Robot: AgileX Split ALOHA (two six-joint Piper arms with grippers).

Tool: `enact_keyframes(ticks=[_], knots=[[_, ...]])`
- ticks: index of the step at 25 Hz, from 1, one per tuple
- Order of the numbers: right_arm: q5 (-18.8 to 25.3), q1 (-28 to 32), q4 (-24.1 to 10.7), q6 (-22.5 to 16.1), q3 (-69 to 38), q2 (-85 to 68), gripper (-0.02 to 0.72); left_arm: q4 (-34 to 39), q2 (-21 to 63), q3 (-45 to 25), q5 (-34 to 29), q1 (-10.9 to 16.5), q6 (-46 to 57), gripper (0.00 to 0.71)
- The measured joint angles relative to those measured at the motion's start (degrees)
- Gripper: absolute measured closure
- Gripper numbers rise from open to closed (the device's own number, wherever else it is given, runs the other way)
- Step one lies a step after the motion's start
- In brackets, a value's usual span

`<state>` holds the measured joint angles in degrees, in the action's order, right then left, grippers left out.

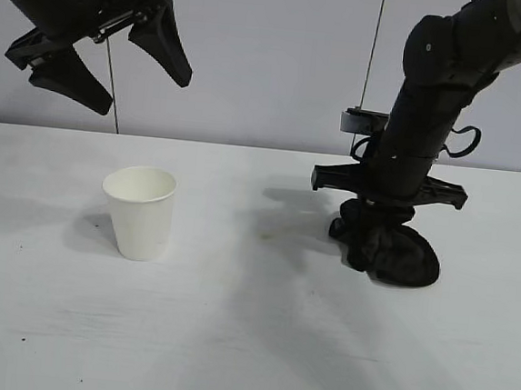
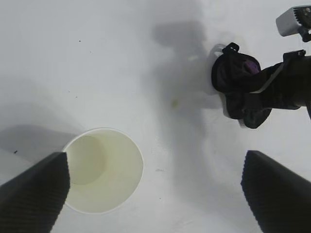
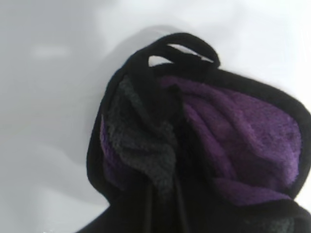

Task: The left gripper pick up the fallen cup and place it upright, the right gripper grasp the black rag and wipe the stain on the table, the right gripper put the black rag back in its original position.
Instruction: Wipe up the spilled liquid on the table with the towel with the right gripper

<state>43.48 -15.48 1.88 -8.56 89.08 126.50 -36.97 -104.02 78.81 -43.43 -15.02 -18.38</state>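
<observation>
One risk we note: the right gripper (image 1: 381,226), jaws pinching the black rag (image 1: 400,251), may drop it; the left gripper (image 1: 117,64) hangs spread.

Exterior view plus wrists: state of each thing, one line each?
cup: upright on the table, mouth up, empty.
black rag: bunched, resting on the table, clamped from above.
stain: only a faint yellowish trace between cup and rag.
left gripper: open, raised above the cup, holding nothing.
right gripper: shut on the black rag, pointing down.
table: white, faintly smudged.
</observation>
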Motion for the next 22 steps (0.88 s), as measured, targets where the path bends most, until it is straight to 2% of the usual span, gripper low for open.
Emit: enact_keyframes(ticks=[5,9,14,22], knots=[[-0.4,-5.0,5.5,2.7,0.0,0.0,0.679,0.1,0.0,0.0,0.0,0.0,0.0,0.017],[-2.8,-10.5,9.7,3.7,0.0,0.1,0.680,1.2,0.0,0.0,0.0,0.0,0.0,0.017],[-6.0,-13.4,10.6,3.4,0.4,0.2,0.680,1.5,0.0,0.0,0.0,0.0,0.0,0.017],[-8.0,-10.7,10.6,1.3,1.3,1.9,0.680,1.5,0.0,0.0,0.0,0.0,0.0,0.017]])
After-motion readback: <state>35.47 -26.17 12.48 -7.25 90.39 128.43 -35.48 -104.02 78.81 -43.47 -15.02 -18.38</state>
